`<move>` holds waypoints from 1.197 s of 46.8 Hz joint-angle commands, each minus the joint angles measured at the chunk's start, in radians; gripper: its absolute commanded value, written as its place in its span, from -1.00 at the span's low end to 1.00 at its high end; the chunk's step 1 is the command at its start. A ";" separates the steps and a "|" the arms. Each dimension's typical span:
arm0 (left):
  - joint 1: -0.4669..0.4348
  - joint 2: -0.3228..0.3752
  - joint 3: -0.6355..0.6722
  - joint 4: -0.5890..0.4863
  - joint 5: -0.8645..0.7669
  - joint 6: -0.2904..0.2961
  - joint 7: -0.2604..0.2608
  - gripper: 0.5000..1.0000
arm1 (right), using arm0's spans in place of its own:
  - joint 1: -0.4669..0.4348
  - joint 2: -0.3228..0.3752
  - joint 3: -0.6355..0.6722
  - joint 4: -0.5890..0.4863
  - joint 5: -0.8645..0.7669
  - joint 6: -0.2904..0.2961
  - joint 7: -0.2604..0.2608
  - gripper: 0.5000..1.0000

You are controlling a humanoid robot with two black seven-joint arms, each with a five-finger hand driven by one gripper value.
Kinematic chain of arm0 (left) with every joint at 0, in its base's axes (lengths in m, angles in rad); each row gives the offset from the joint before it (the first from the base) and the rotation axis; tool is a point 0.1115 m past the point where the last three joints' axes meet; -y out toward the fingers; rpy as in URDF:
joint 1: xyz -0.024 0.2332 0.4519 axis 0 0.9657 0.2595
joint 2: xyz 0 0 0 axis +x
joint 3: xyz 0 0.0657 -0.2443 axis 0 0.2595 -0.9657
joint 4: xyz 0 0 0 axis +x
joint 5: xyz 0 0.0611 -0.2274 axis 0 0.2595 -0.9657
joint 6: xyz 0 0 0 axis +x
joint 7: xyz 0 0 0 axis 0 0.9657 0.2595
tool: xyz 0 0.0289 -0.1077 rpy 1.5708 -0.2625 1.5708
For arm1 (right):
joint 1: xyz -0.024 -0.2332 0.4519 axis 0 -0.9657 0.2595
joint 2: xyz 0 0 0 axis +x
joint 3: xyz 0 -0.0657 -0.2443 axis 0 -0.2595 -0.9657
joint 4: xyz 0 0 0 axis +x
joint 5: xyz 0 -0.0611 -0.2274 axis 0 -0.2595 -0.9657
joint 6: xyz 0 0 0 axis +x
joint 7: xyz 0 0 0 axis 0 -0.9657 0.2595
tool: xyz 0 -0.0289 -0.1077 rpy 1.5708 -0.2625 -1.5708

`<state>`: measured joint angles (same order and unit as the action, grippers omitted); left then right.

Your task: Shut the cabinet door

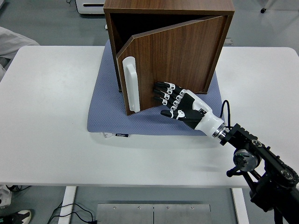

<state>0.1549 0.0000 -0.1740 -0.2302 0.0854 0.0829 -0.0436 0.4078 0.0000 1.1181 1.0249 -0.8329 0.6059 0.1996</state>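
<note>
A dark wooden cabinet [168, 9] stands on a blue-grey mat [110, 105] at the table's back middle. Its door [175, 60], hinged on the right, stands a little ajar, with a white handle [131, 85] near its free left edge. My right hand [175, 103] comes in from the lower right with fingers stretched flat, fingertips [159, 93] pressed against the lower outside of the door just right of the handle. It holds nothing. The left arm is out of view.
The white table [51, 116] stretches to both sides of the mat. A person's light sleeve [11, 42] shows at the left edge. My right forearm and its black joints [252, 158] lie over the table's front right.
</note>
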 commanded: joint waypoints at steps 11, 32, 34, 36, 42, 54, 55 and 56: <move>0.000 0.000 0.001 0.000 0.000 0.000 -0.001 1.00 | 0.082 0.000 -0.015 -0.052 0.037 0.005 -0.002 1.00; 0.000 0.000 0.001 0.000 0.000 0.000 -0.001 1.00 | 0.157 0.000 -0.081 -0.074 0.041 0.005 -0.005 1.00; 0.000 0.000 0.001 0.000 0.000 0.000 0.001 1.00 | 0.166 0.000 -0.086 -0.078 0.041 0.005 -0.005 1.00; 0.000 0.000 0.001 0.000 0.000 0.000 -0.001 1.00 | 0.175 0.000 -0.092 -0.080 0.043 0.005 -0.005 1.00; 0.000 0.000 -0.001 0.000 0.000 0.000 0.001 1.00 | 0.197 0.000 -0.106 -0.094 0.046 0.005 -0.005 1.00; 0.000 0.000 0.001 0.000 0.000 0.000 0.001 1.00 | 0.235 0.000 -0.110 -0.131 0.077 0.005 -0.006 1.00; 0.000 0.000 0.001 0.000 0.000 0.000 0.001 1.00 | 0.237 0.000 -0.110 -0.132 0.080 0.005 -0.006 1.00; 0.000 0.000 -0.001 0.000 0.000 0.000 0.001 1.00 | 0.237 0.000 -0.110 -0.134 0.084 0.005 -0.006 1.00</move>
<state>0.1549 0.0000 -0.1736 -0.2300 0.0860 0.0828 -0.0431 0.6424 0.0000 1.0077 0.8955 -0.7580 0.6109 0.1931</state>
